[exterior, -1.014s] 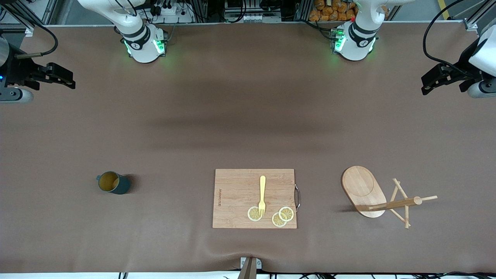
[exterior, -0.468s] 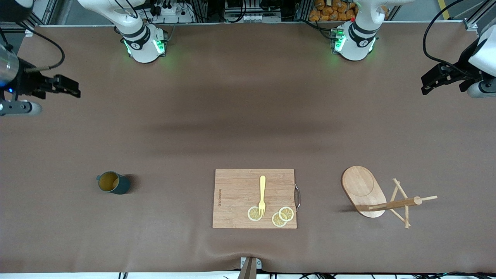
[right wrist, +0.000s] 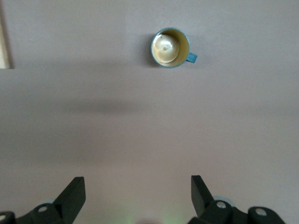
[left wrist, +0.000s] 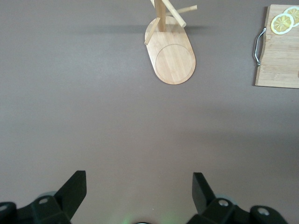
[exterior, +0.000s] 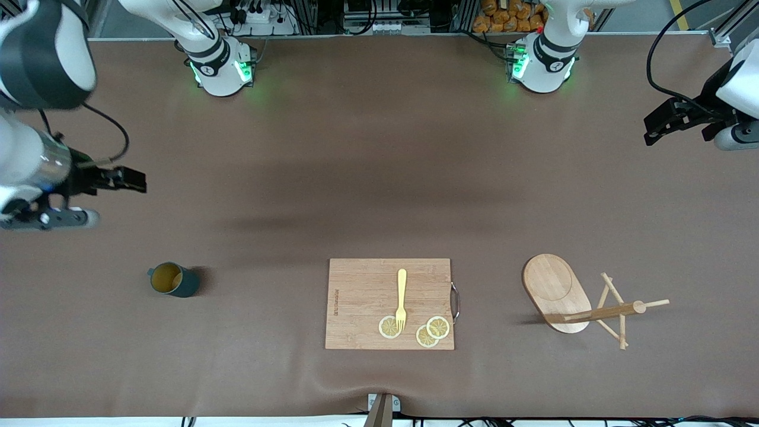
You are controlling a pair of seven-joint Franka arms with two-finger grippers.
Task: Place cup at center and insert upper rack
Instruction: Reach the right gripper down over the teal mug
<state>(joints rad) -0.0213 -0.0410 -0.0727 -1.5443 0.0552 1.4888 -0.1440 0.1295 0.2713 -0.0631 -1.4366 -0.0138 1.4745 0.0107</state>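
The dark teal cup [exterior: 173, 280] stands upright on the brown cover toward the right arm's end, its tan inside showing; the right wrist view looks down into the cup [right wrist: 170, 47]. The wooden upper rack [exterior: 554, 290] stands on its oval base toward the left arm's end, with its post and pegs up. It also shows as the rack [left wrist: 173, 58] in the left wrist view. My right gripper [exterior: 135, 179] hangs open and empty over bare cover, apart from the cup. My left gripper [exterior: 652, 129] waits open and empty over the table's end. The center [exterior: 379, 178] is bare cover.
A bamboo cutting board [exterior: 356, 284] with a metal handle lies between cup and rack, near the front edge. On it lie a yellow fork [exterior: 401, 296] and three lemon slices [exterior: 437, 327]. The arm bases [exterior: 222, 65] stand along the table's back edge.
My right arm has swung in over the table, carrying its open gripper closer to the cup. The left arm, cup and rack have not moved.
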